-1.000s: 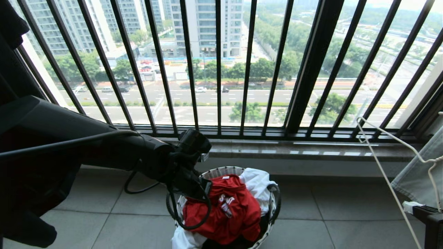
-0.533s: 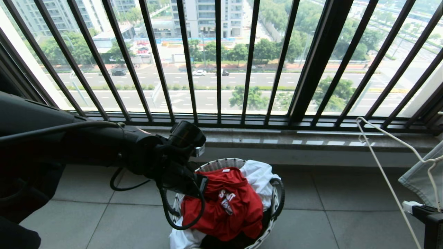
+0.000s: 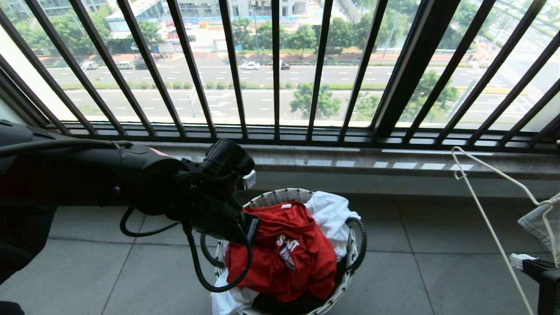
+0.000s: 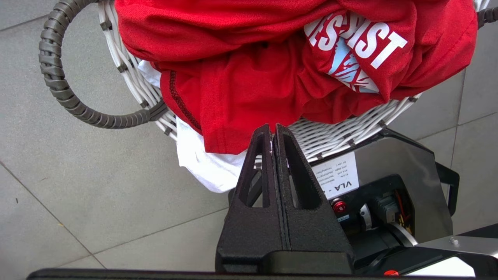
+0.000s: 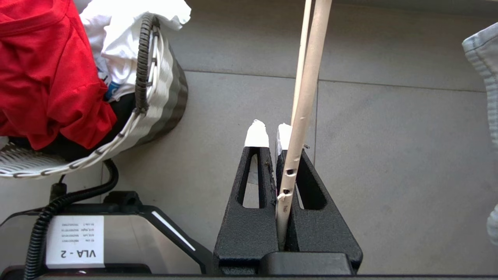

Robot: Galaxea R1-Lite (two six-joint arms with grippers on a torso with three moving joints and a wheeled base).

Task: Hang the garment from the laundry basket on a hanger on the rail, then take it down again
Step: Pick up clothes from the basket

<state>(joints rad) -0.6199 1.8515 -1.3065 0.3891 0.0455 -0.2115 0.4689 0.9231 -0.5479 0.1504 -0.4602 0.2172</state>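
Note:
The red garment [image 3: 288, 253] lies crumpled on top of the laundry basket [image 3: 271, 197], its white print facing up. My left gripper [image 4: 272, 126] hangs just over the basket's rim [image 4: 342, 132] at the hem of the garment [image 4: 253, 77]. Its jaws are pressed together with nothing between them. My right gripper [image 5: 268, 130] is shut on the thin cream hanger [image 5: 307, 77], off to the basket's right. In the head view the hanger [image 3: 490, 227] rises as a wire loop at the right edge. The rail is out of view.
A black barred balcony railing [image 3: 275, 65] and a stone sill [image 3: 350, 157] run behind the basket. A white garment [image 3: 332, 214] lies under the red one. Pale blue-grey cloth [image 3: 538, 223] hangs at the far right. My own base [image 4: 389, 182] stands close against the basket on the tiled floor.
The head view has tipped downward, so the whole scene sits higher in the picture. My left arm stays over the basket's left rim, shut. The hanger keeps its place.

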